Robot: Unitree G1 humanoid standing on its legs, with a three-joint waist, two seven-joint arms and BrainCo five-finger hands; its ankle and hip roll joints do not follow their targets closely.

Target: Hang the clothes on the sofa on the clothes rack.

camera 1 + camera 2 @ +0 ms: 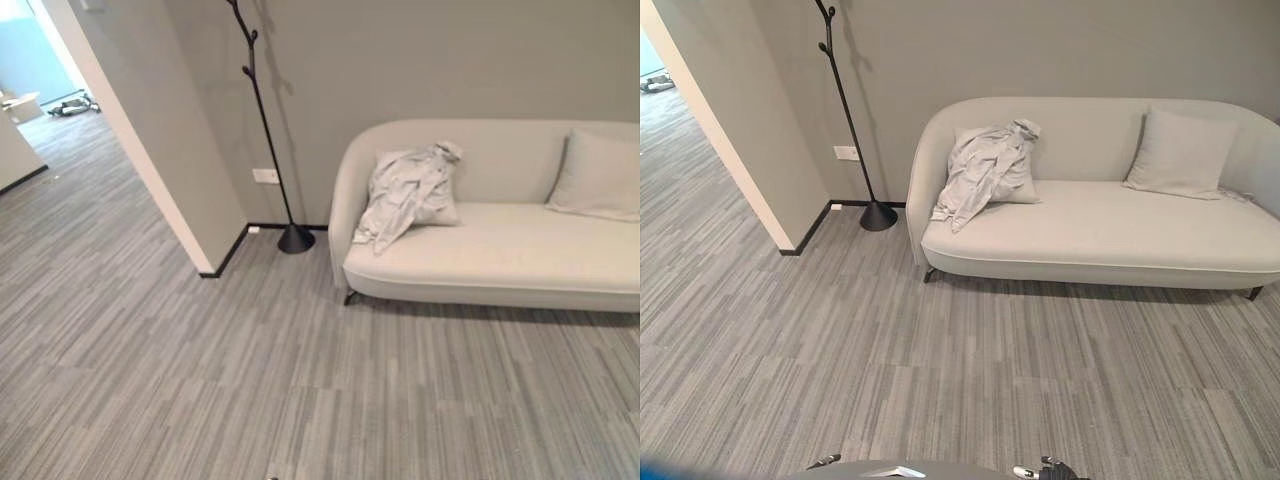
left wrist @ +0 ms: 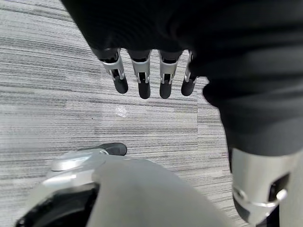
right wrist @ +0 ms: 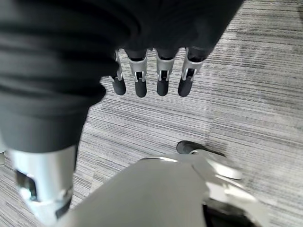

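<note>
The crumpled pale grey garment [image 1: 985, 170] lies heaped on the left end of the cream, round-backed upholstered sofa [image 1: 1110, 235], draped over a light cushion that leans on the backrest, with one trailing edge hanging down toward the front lip of the seat. Its long axis runs roughly from the top of the backrest diagonally down and to the left. A second pale square cushion [image 1: 1180, 155] sits at the sofa's right end, well apart from the clothes.

The slim black branch-style clothes rack [image 1: 265, 120] stands on its round base just beside the sofa's left arm, against the grey wall, so the garment and the rack are near neighbours; the carry between them would be short and leftward.

Both hands hang low over the grey striped carpet floor [image 1: 200, 380], far from the sofa. The left hand [image 2: 142, 75] has its fingers straight and relaxed, pointing down, with nothing in them; the right hand [image 3: 151, 75] is likewise slack and empty. The thumbs are hard to make out in the wrist views, so I judge this from the finger rows.

The garment lies ahead of the robot, across a wide stretch of open carpet, and slightly right of centre in the right eye view. That probably puts the right hand marginally nearer, though the robot must walk forward before either hand can reach.
</note>
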